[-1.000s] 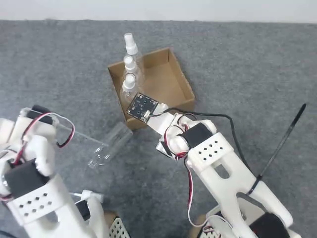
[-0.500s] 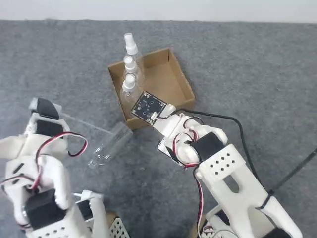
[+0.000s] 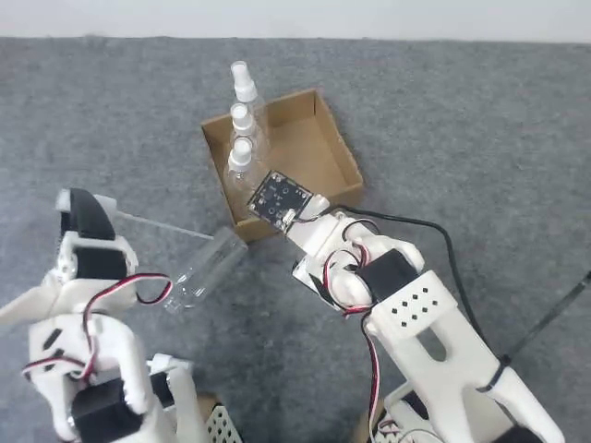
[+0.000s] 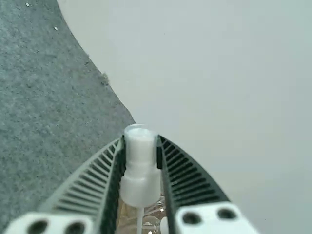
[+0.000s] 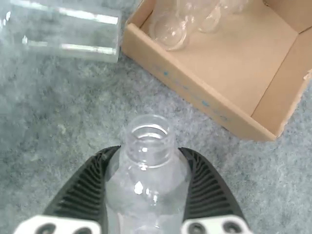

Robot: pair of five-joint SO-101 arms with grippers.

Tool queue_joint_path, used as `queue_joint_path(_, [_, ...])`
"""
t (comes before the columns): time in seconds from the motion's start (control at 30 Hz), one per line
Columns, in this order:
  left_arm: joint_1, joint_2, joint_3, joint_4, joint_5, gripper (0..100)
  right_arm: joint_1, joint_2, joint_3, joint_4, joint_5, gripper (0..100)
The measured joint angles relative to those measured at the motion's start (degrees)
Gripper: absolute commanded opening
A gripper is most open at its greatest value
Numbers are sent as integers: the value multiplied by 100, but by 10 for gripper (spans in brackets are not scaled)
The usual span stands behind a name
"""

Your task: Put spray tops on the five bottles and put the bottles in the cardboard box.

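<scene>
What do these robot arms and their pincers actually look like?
Both the left arm and right arm are chunky white plastic with black motor blocks, patches of small round holes, and loops of red, white and black wire. A black cable trails from the right arm. The fingers are black, tapered and ribbed, on white bases.

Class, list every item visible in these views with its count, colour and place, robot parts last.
carpet: one, grey, under everything
box: one, brown cardboard, on the carpet
capped bottles: three, clear with white tops, standing in the box
lying bottle: one, clear, on the carpet beside the box
open bottle: one, clear, in the right gripper
spray tops: two, white, one in the left gripper, one on the carpet by the left arm
left gripper: one, black, shut on a spray top
right gripper: one, black, shut on the open bottle
</scene>
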Motion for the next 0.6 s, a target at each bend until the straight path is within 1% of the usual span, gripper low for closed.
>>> queue_joint_path(0.13, [-9,-176,9,0,0,11,0,0,0,-62,-149,6])
queue_joint_path(0.3, [-9,-325,79,0,0,11,0,0,281,-352,-149,6])
queue_joint_path(0.43, [0,-475,202,0,387,11,-26,0,440,-615,-167,6])
queue_joint_path(0.6, [9,-668,255,0,501,11,-185,0,510,-765,-176,6])
